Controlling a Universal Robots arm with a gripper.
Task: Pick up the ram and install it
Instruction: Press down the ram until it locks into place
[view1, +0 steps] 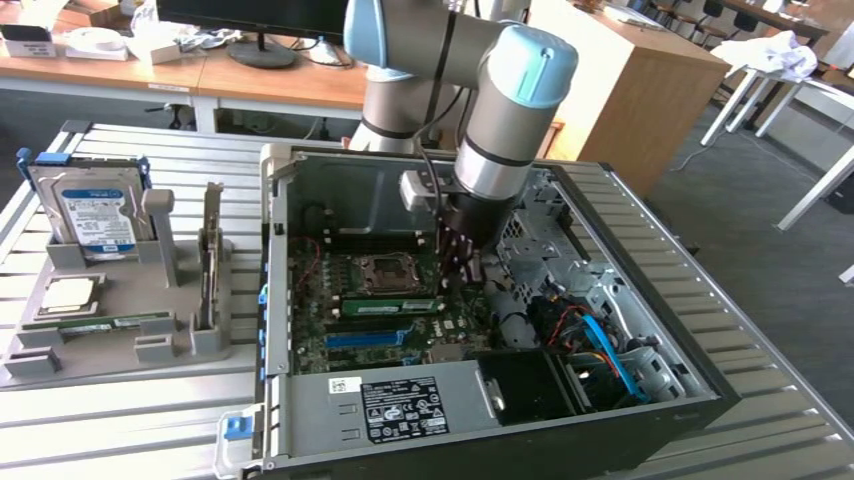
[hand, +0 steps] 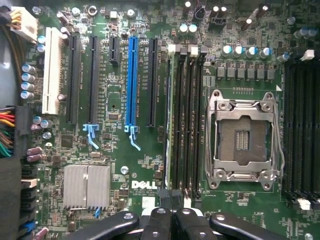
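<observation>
Beside the socket (view1: 387, 272), on the side facing the blue slot (hand: 131, 75), the ram (view1: 388, 305) stands on edge in a memory slot. From the wrist view it shows as a thin board edge (hand: 168, 150) running the slot's length. It looks seated or nearly so, though I cannot tell whether the end latches have caught.

The gripper (view1: 457, 275) hangs straight down into the open case (view1: 271, 300), just over that slot, with its jaws pressed together and nothing between them. In the wrist view the black fingertips (hand: 159, 220) sit in line with one end of the ram. Closed jaws make a narrow, stiff tip, so this reads as a pushing pose rather than a grasp. Whether they actually touch the board is not clear.

Well away from the socket, outside the case, a grey tray (view1: 80, 355) keeps parts upright in fitted holders so each can be taken from above. It holds a hard drive (view1: 94, 215), a tall card (view1: 211, 260) and another slim green stick (view1: 100, 322), which stands on edge.

Case and tray both rest on a slatted metal table (view1: 134, 440), its ribs running across. Farther off, the room has wooden desks, a monitor (view1: 254, 15) and a plywood cabinet (view1: 627, 90) on grey carpet.
</observation>
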